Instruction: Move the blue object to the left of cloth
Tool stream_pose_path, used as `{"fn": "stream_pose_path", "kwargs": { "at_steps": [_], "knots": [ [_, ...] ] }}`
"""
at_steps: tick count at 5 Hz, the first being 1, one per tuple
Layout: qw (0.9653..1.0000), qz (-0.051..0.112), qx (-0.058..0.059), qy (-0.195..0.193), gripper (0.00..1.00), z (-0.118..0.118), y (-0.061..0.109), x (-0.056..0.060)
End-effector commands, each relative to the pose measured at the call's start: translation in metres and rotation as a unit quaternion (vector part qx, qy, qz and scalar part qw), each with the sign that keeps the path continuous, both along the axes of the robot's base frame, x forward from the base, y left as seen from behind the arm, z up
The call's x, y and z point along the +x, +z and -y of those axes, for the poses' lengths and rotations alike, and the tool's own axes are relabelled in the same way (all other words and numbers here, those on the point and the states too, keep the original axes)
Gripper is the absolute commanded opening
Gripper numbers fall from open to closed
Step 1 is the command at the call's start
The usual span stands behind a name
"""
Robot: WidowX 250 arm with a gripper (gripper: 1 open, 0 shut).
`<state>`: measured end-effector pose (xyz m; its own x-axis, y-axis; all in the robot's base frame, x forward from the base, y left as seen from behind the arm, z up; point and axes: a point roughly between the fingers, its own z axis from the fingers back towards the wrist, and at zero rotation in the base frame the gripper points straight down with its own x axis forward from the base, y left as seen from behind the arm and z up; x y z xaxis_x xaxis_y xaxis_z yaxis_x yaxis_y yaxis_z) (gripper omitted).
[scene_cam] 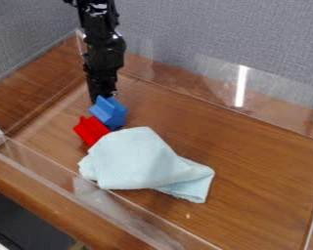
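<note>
The blue object (110, 110) is a small block on the wooden table, touching a red block (90, 130) at its front left. The light blue cloth (146, 164) lies crumpled just in front and to the right of both blocks, its edge against them. My gripper (99, 97) points straight down with its tips just behind the blue block's left upper edge. The fingers look shut with nothing between them. Whether they touch the block is not clear.
Clear plastic walls (238, 83) ring the table (250, 146) at the back, left and front. Bare wood lies to the left of the blocks and to the right of the cloth.
</note>
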<state>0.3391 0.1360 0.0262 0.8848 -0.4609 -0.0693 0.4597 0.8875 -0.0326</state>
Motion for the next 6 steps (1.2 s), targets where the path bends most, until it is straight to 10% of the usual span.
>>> {"fn": "stream_pose_path", "kwargs": {
  "at_steps": [1,2,3,6],
  "knots": [
    [0.9990,0.040,0.017,0.009,0.00,-0.0100,0.0315,0.0052],
    [0.9990,0.039,0.018,0.011,1.00,-0.0110,0.0322,0.0042],
    [0.9990,0.040,0.019,0.011,0.00,-0.0114,0.0336,0.0034],
    [0.9987,0.044,0.021,0.012,0.00,-0.0122,0.0393,0.0011]
  ]
}}
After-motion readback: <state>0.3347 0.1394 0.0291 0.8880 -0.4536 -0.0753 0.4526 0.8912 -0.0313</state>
